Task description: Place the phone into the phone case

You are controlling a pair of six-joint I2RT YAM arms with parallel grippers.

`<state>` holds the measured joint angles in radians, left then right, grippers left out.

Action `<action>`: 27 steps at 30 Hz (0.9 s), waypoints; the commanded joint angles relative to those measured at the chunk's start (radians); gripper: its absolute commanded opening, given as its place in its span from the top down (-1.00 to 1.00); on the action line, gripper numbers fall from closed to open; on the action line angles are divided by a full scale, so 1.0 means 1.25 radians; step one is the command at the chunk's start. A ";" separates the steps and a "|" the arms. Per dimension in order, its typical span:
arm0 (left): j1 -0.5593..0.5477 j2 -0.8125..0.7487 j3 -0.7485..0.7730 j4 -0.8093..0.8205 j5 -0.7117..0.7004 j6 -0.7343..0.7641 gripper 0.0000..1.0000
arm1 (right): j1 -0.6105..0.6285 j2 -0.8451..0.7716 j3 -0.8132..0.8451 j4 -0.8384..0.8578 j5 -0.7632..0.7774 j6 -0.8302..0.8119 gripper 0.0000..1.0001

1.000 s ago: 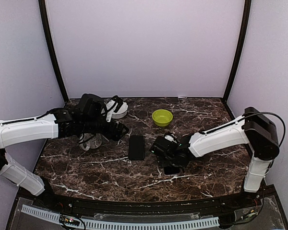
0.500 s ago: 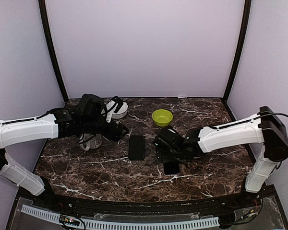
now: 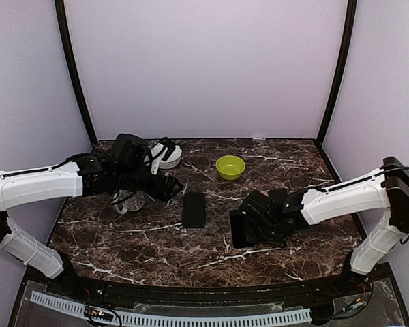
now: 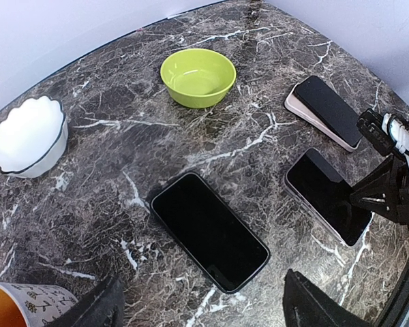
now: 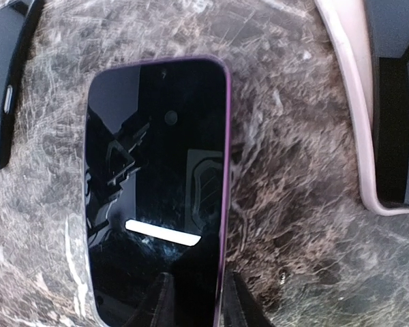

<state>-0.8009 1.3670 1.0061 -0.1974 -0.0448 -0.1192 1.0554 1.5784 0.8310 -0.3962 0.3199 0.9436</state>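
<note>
**Phone [image 3: 241, 230]:** It lies flat, screen up, on the table [image 3: 143, 248]. It is at about 4 o'clock from the phone case [image 3: 194, 209] and apart from it. The case lies open side up near the table's centre with nothing in it, so the insertion is not yet done.

**Right gripper [image 5: 198, 304]:** It is down at the phone's near end, with its fingers drawn close together astride one long edge. I cannot tell whether they pinch the phone or merely press on it. I judge that this low, edge-on approach is meant to slide or lift the phone toward the case.

**Left gripper [image 4: 209, 303]:** It is spread wide and holds nothing, hanging over the table at the case's 9 o'clock side. It appears placed to steady the case when the phone arrives.

**Other items:**
- A green bowl [image 3: 230, 166] sits at 1 o'clock from the case.
- A white scalloped bowl [image 3: 169, 156] sits at 11 o'clock.
- A patterned cup [image 4: 27, 306] stands under the left arm.
- A second handset [image 4: 325, 111] rests on a pale case near the phone's far side.

**Surface:** The tabletop is dark marble with white veining. It is glossy and probably slick under a flat phone.

**Room:** The walls are pale lilac with black corner posts.
</note>
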 commanded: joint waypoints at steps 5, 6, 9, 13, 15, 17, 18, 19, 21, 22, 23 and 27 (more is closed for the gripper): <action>0.003 -0.006 0.011 -0.014 0.005 0.003 -0.62 | 0.009 0.028 -0.071 0.042 -0.067 0.096 0.87; 0.003 -0.007 0.012 -0.015 0.002 0.005 -0.62 | 0.011 0.033 -0.081 0.045 -0.077 0.103 0.90; 0.003 -0.012 0.012 -0.016 -0.008 0.009 -0.62 | 0.022 0.048 -0.097 0.043 -0.087 0.114 0.90; 0.004 -0.016 0.009 -0.012 -0.010 0.011 -0.62 | 0.031 0.080 -0.058 -0.063 -0.040 0.106 0.88; 0.003 -0.015 0.010 -0.012 -0.008 0.011 -0.62 | 0.031 0.085 -0.011 -0.137 0.003 0.089 0.84; 0.004 -0.013 0.011 -0.012 -0.006 0.011 -0.62 | 0.032 0.085 0.049 -0.209 0.059 0.068 0.68; 0.004 -0.012 0.011 -0.013 -0.005 0.011 -0.62 | 0.031 0.085 0.081 -0.246 0.089 0.058 0.62; 0.004 -0.010 0.011 -0.014 -0.004 0.012 -0.62 | 0.031 0.088 0.118 -0.278 0.116 0.048 0.61; 0.003 -0.010 0.012 -0.015 -0.005 0.012 -0.62 | 0.031 0.093 0.185 -0.306 0.147 0.014 0.60; 0.003 -0.010 0.011 -0.015 -0.005 0.012 -0.62 | 0.032 0.093 0.211 -0.282 0.141 -0.023 0.60; 0.003 -0.010 0.011 -0.015 -0.005 0.012 -0.62 | 0.032 0.093 0.229 -0.252 0.126 -0.046 0.60; 0.003 -0.009 0.012 -0.017 -0.006 0.013 -0.62 | 0.032 0.119 0.278 -0.183 0.091 -0.092 0.50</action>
<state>-0.8005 1.3670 1.0061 -0.2001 -0.0463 -0.1150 1.0866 1.7000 1.1095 -0.6601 0.4374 0.9180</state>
